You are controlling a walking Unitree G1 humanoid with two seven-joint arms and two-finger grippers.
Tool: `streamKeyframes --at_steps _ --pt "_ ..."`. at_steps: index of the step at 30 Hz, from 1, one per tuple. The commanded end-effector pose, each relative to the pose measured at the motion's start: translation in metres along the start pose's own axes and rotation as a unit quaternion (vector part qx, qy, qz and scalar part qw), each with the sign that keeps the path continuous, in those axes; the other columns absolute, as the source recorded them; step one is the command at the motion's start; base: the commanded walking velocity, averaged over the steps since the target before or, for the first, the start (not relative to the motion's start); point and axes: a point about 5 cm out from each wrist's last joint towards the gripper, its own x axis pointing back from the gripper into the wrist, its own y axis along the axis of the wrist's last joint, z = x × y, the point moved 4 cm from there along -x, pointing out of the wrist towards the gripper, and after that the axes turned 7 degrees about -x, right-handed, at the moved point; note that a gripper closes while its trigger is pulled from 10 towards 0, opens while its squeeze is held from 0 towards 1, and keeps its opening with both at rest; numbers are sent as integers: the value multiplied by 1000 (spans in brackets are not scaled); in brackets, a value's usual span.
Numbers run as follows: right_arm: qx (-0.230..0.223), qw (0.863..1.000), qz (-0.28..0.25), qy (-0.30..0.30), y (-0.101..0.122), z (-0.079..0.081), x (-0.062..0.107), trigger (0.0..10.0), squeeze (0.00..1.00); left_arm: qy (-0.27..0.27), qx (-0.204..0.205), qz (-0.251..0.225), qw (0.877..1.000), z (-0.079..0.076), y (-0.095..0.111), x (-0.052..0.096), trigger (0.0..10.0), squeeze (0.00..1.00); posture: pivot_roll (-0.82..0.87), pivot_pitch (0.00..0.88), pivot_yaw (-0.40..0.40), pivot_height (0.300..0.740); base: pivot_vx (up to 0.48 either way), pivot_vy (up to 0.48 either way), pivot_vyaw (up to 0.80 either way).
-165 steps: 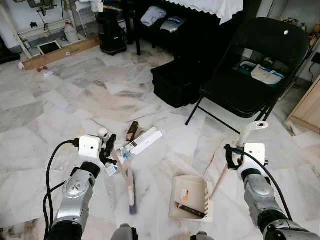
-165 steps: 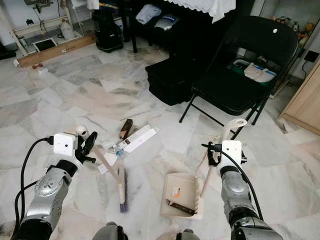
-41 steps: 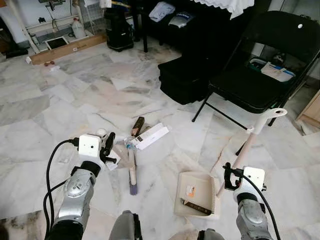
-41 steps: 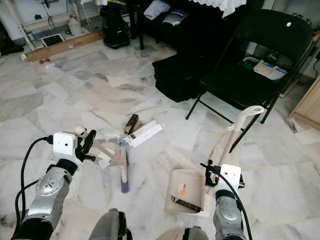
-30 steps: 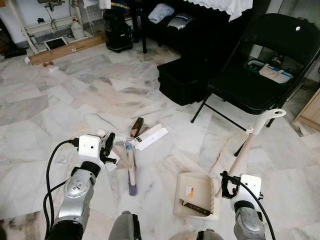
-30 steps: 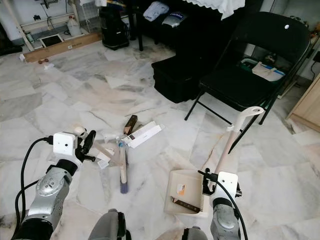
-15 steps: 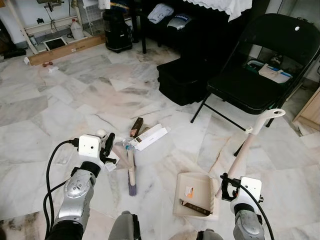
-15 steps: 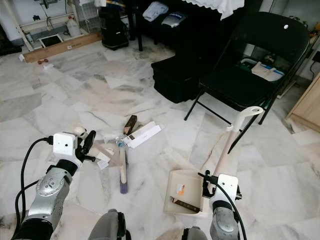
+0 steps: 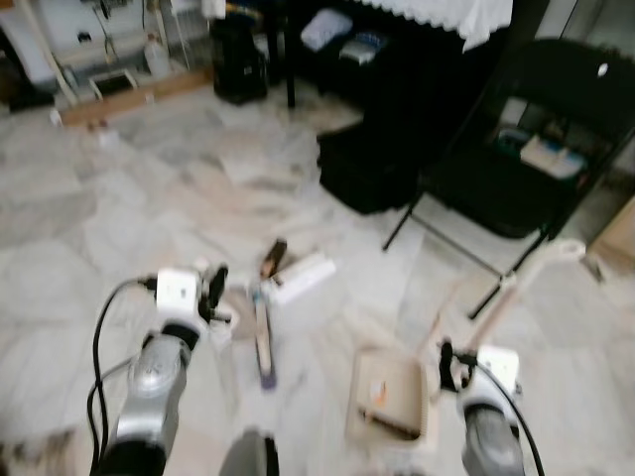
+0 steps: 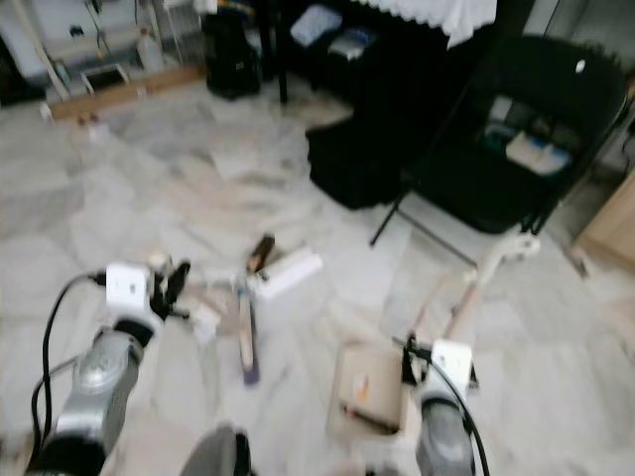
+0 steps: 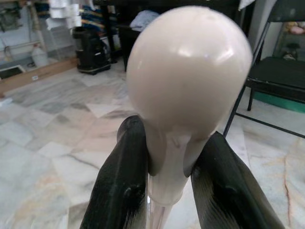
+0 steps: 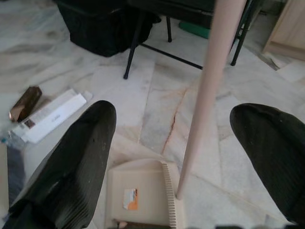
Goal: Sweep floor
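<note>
The left claw (image 11: 167, 191) is pinching the rounded knob of the broom (image 9: 261, 342), its two fingers pressed against the neck just under the knob. The broom is slanting down to the marble floor (image 9: 119, 198), bristles resting just beside a small heap of litter — a white box (image 9: 298, 277), a brown block (image 9: 274, 258) and some scraps. The right claw (image 12: 171, 157) is spread wide, its fingers standing on either side of the dustpan handle (image 12: 209, 90) without touching it; the dustpan (image 9: 389, 399) is sitting flat on the floor just in front of that arm, with a few bits already lying in it. The head views are blurred, so fine detail is hard to tell.

The step in hand looks like collecting — the litter is lying beyond the broom's bristles. Next, the right claw probably needs to be closing on the handle to steady the pan, while the left is drawing the bristles through the heap toward the pan's lip.
</note>
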Motion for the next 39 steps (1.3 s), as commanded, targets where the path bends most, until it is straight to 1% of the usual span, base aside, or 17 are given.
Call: streamKeyframes --at_steps 1,15,27,31,34,36,37,39 --pt "1 1000 3 -7 -2 -6 2 10000 0 -8 4 18 1000 -6 -8 2 10000 0 30 97 24 645 300 0 0" --pt "1 1000 2 -7 -1 -6 1 10000 0 -6 5 16 1000 -6 -8 3 10000 0 29 98 22 645 274 0 0" --pt "1 1000 1 -5 -1 -3 1 10000 0 -6 7 14 1000 -6 -8 3 10000 0 30 98 21 645 0 0 0" --pt "7 1000 1 -7 -1 -7 1 10000 0 -6 7 14 1000 -6 -8 3 10000 0 27 93 22 645 0 0 0" --pt "10 1000 -9 -15 6 -15 -2 10000 0 -7 7 13 1000 -6 -8 3 10000 0 27 93 22 645 0 0 0" --pt "14 999 -17 -24 15 -25 -7 10000 0 -7 7 13 1000 -6 -8 4 10000 0 25 90 22 645 0 0 0" --pt "14 999 -17 -24 15 -25 -7 10000 0 -7 7 13 1000 -6 -8 4 10000 0 25 90 22 645 0 0 0" --pt "20 999 -21 -28 22 -33 -11 10000 0 -8 7 14 1000 -6 -9 4 10000 0 23 86 24 645 0 0 0"
